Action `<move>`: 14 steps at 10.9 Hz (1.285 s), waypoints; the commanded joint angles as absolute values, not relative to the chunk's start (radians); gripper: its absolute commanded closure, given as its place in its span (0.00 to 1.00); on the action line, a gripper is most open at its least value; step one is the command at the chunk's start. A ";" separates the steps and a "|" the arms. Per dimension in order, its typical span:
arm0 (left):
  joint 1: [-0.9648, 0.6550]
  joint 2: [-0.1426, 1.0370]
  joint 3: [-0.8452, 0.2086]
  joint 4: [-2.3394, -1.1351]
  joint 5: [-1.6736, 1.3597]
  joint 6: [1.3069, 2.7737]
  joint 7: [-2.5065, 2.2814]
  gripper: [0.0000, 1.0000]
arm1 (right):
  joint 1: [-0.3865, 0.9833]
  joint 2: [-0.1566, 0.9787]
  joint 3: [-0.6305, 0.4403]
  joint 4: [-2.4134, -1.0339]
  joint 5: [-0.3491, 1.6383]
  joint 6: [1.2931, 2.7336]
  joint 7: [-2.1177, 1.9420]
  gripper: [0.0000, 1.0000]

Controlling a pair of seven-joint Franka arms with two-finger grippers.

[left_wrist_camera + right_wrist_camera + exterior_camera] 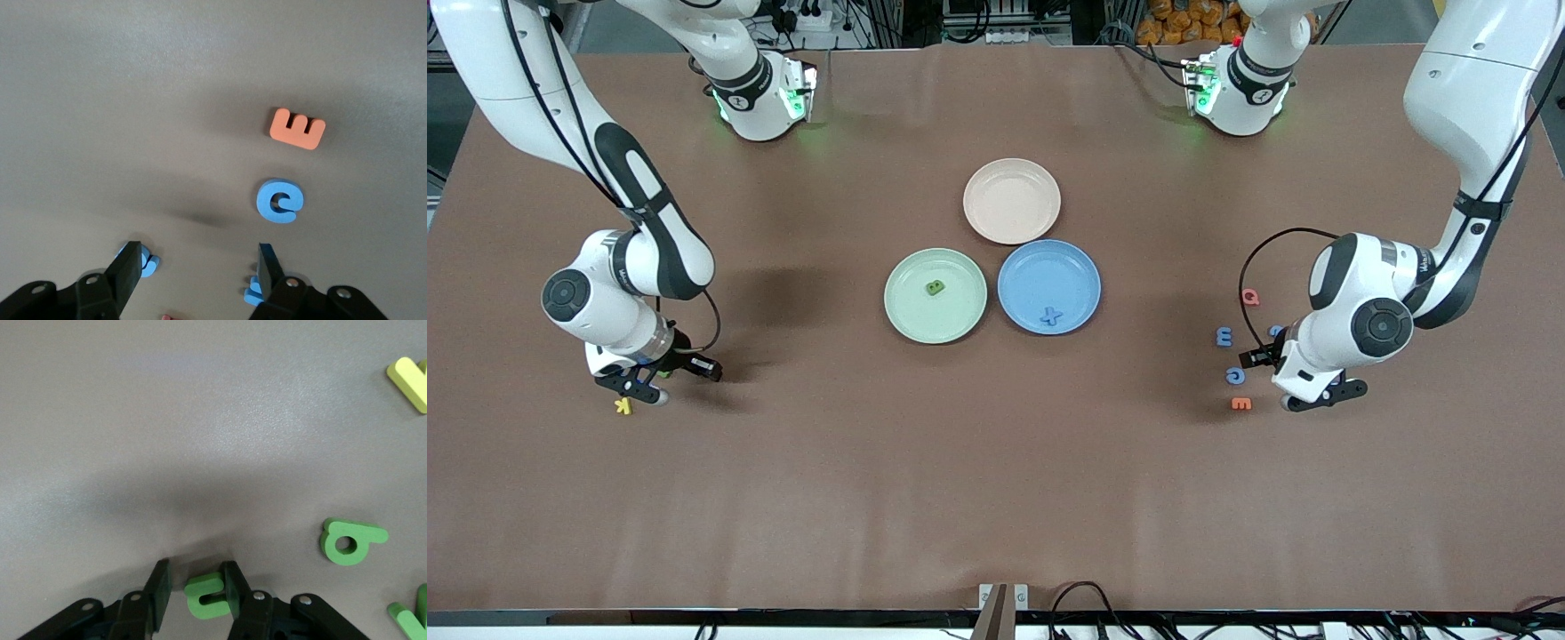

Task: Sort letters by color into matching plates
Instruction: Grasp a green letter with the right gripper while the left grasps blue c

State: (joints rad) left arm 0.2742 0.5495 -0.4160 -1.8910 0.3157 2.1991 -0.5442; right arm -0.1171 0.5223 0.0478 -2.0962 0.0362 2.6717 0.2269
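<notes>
- The right arm reached down toward its own end of the surface, wrist bent, holding the right tool (645,391) low and just above the yellow K (623,406).
- The right wrist view showed what the front view hid. The right tool (195,567) stood open with a green letter (205,595) between its fingers, lying against one of them. Two more green letters (350,542) lay near it on the surface.
- The left arm folded down at its end of the surface, with the left tool (1303,402) low beside the orange E (1241,404) and the scattered blue letters (1224,336).
- The left wrist view showed the left tool (200,257) open and empty, a blue letter (148,263) partly hidden by each finger.
- Mid-surface, the green plate (911,311) held one green letter and the blue plate (1040,267) held a blue X (1053,316). The beige plate (1012,201) lay farther from the front camera, touching the blue one.
</notes>
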 commanded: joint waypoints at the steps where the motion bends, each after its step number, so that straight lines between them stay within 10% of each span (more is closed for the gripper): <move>1: 0.284 0.543 -0.425 -1.907 0.331 2.210 -0.540 0.23 | -0.123 0.502 0.061 -2.154 0.025 2.677 0.227 0.56; 14: 0.327 0.543 -0.468 -1.971 0.337 2.350 -0.318 0.29 | -0.124 0.502 0.061 -2.160 -0.006 2.686 0.227 0.75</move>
State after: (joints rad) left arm 0.3114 0.5505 -0.4569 -1.9397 0.3163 2.2884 -0.3619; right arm -0.1169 0.5026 0.0555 -2.1230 0.0132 2.6781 0.2264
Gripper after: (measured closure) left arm 0.291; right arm 0.727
